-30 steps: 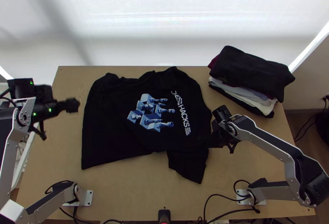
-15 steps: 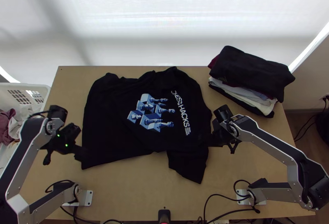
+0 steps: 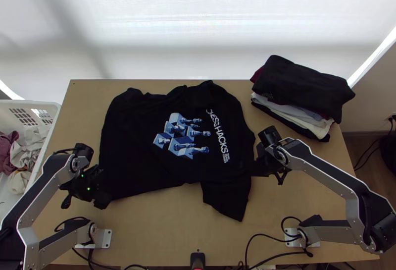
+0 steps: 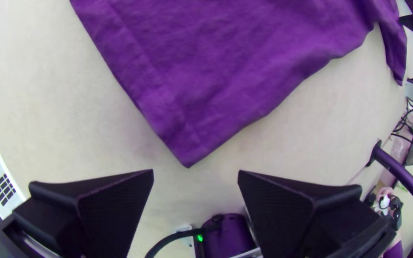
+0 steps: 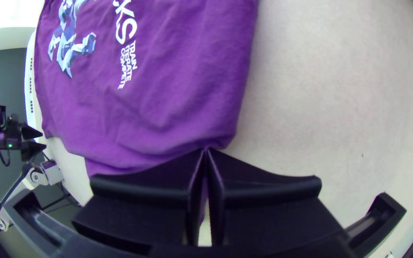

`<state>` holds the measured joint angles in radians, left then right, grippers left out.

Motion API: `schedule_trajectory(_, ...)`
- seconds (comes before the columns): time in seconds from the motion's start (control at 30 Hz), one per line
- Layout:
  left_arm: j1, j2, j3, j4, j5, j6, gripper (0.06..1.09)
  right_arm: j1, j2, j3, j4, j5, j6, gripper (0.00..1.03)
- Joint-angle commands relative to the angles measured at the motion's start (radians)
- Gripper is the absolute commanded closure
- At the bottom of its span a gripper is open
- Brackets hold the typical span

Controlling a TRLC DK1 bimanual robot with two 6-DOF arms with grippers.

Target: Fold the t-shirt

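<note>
You have the t-shirt (image 3: 133, 156) on the tabletop (image 3: 163, 230), its near left corner (image 4: 187, 155) just ahead of your left gripper (image 4: 196, 170), the nearer one, jaws apart; your right gripper (image 5: 206, 149) has jaws clamped beside its near sleeve (image 3: 228, 200).

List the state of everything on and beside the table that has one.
T-shirt: spread, print up, not folded up.
Left gripper: open, by a shirt corner.
Right gripper: shut on the shirt's edge.
Clothes stack: folded, piled.
Basket: holding bunched clothes.
</note>
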<state>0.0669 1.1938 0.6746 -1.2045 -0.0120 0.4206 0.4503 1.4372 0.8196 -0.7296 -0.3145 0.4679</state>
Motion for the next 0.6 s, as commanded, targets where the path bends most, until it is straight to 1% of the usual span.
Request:
schedule_trajectory(0.0,-0.007,0.027,-0.043,0.014,-0.022,0.021,0.26,-0.005,-0.021,-0.013,0.004,0.000,0.020,1.00)
schedule_trajectory(0.07,-0.006,0.047,-0.047,0.033,-0.025,0.018,0.27,-0.005,-0.021,-0.011,0.004,0.000,0.018,1.00)
schedule_trajectory(0.13,-0.001,0.056,-0.050,0.074,-0.029,0.014,0.34,-0.005,-0.021,-0.008,0.006,0.000,0.020,1.00)
schedule_trajectory(0.17,0.002,0.064,-0.047,0.082,-0.029,0.010,0.39,-0.005,-0.021,-0.008,0.006,0.000,0.018,1.00)
schedule_trajectory(0.2,0.001,0.067,-0.046,0.083,-0.029,0.009,0.42,-0.005,-0.021,-0.008,0.006,0.000,0.018,1.00)
schedule_trajectory(0.3,-0.006,0.078,-0.049,0.103,-0.028,-0.002,0.44,-0.005,-0.021,-0.008,0.006,0.000,0.020,1.00)
schedule_trajectory(0.33,-0.007,0.079,-0.053,0.117,-0.028,-0.003,0.49,-0.005,-0.021,-0.008,0.006,0.000,0.018,1.00)
schedule_trajectory(0.37,-0.007,0.081,-0.055,0.128,-0.026,-0.008,0.54,-0.005,-0.021,-0.008,0.006,0.000,0.020,1.00)
schedule_trajectory(0.47,-0.012,0.084,-0.064,0.169,-0.022,-0.017,0.78,-0.005,-0.021,-0.008,0.007,0.000,0.020,1.00)
schedule_trajectory(0.53,-0.013,0.076,-0.063,0.183,-0.006,-0.014,0.99,-0.005,-0.029,-0.008,0.007,0.000,0.018,1.00)
schedule_trajectory(0.57,-0.018,0.064,-0.063,0.204,0.003,-0.014,1.05,-0.005,-0.032,-0.008,0.007,0.000,0.018,1.00)
